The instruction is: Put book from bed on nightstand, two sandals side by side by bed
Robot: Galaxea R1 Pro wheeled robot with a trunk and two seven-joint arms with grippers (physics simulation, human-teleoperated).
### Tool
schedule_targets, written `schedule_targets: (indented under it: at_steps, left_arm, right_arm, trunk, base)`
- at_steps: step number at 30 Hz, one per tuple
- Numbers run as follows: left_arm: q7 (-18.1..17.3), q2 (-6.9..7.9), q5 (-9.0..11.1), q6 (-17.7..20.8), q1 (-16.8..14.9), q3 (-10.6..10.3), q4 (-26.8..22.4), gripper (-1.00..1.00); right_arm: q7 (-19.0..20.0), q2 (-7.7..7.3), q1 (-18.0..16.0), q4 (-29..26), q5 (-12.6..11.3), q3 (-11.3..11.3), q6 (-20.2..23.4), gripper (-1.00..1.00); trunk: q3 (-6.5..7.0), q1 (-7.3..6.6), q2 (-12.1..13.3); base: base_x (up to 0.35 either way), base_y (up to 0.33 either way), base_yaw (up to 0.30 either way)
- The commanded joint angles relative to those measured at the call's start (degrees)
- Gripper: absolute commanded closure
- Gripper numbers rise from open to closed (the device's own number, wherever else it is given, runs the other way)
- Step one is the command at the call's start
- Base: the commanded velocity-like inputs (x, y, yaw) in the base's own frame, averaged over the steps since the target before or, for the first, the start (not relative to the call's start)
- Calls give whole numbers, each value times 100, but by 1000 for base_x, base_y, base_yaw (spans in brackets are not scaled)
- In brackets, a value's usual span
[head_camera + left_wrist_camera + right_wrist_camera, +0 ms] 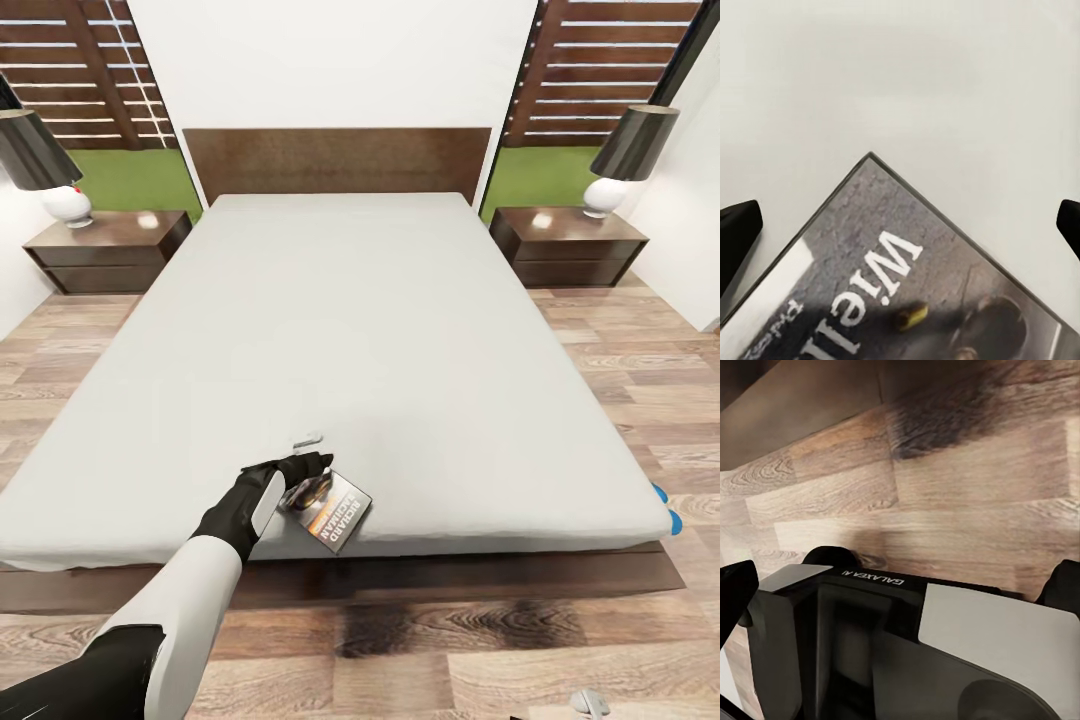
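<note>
The book (pixel 337 509) lies flat on the bed (pixel 350 330) close to the mattress's front edge, its dark cover with orange and white lettering facing up. My left gripper (pixel 301 471) hovers over the book's far left corner, open. In the left wrist view the book (pixel 907 285) has one corner between the two black fingertips (pixel 736 234), which stand wide apart on either side without touching it. Two blue sandal tips (pixel 667 507) peek out on the floor past the bed's front right corner. My right gripper (pixel 900 589) is open, low over the wood floor (pixel 967 495).
Two dark nightstands flank the headboard, one on the left (pixel 108 248) and one on the right (pixel 565 243), each with a black-shaded lamp (pixel 628 155) near its outer side. The bed's dark platform frame (pixel 400 578) juts out along the front. The robot's own base (pixel 907 652) sits under the right gripper.
</note>
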Motion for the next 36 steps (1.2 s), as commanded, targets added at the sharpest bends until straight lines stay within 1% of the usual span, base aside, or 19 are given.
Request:
schedule_targets:
  at_steps: [1,20,34,36]
  left_arm:
    - [-13,-7,26,51,0,43,-3,-100]
    - [-13,-7,26,51,0,49,2,-100]
    - [-13,-7,29,50,0,59,4,-100]
    - [-11,-7,27,51,0,57,2,-100]
  right_arm:
    - [22,-1,-2,-1,-11,-14,42,-100]
    - [24,-9,-2,15,-20,-14,-25,-100]
    - [22,-9,-2,16,-20,-14,2,-100]
    - [22,-9,-2,16,-20,-14,5,-100]
  trunk:
    - [-4,0,-2]
    - [-4,0,-2]
    - [-4,0,-2]
    - [32,-44,79]
  base:
    - [0,0,0]
    - [0,0,0]
    - [0,0,0]
    - [0,0,0]
